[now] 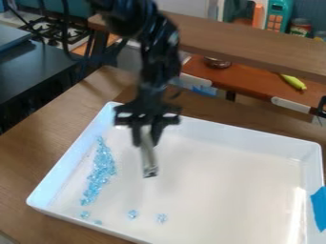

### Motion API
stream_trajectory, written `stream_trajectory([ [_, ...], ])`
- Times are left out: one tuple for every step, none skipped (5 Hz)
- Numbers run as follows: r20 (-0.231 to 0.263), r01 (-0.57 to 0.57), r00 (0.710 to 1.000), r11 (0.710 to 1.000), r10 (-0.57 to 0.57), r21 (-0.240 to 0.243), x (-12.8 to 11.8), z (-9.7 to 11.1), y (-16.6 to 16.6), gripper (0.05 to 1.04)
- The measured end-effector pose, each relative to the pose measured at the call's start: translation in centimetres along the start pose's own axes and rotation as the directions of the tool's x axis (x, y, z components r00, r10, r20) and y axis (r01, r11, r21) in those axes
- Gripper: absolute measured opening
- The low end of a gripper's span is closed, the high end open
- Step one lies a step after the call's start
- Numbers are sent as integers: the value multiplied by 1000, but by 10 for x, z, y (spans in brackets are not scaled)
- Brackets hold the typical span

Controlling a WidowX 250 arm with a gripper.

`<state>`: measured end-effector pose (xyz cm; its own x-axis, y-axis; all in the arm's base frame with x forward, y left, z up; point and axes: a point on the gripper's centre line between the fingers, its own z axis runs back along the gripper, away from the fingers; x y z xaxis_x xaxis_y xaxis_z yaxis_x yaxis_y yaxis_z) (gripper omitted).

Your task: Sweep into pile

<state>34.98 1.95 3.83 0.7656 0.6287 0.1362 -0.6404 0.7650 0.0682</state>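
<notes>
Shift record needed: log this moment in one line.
claw: holds pale tool over white tray | blue bits: strip at picture left, strays near front

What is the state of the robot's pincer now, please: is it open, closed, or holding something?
Pincer: closed on a narrow whitish tool, which points down over the white tray.

Arm is blurred, cropped at 11:30 | tray cropped at 5 o'clock | blue tape cropped at 4 o'clock
</notes>
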Motion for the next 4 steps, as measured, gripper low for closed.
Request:
stream_trajectory([
  [-10, 97, 995, 994, -98, -48, -27, 13, -31, 354],
  [26, 200, 980, 975, -198, -98, -51, 20, -63, 354],
  [74, 286, 957, 953, -279, -105, -68, 15, -76, 354],
  [117, 333, 939, 940, -323, -79, -76, -1, -73, 354],
])
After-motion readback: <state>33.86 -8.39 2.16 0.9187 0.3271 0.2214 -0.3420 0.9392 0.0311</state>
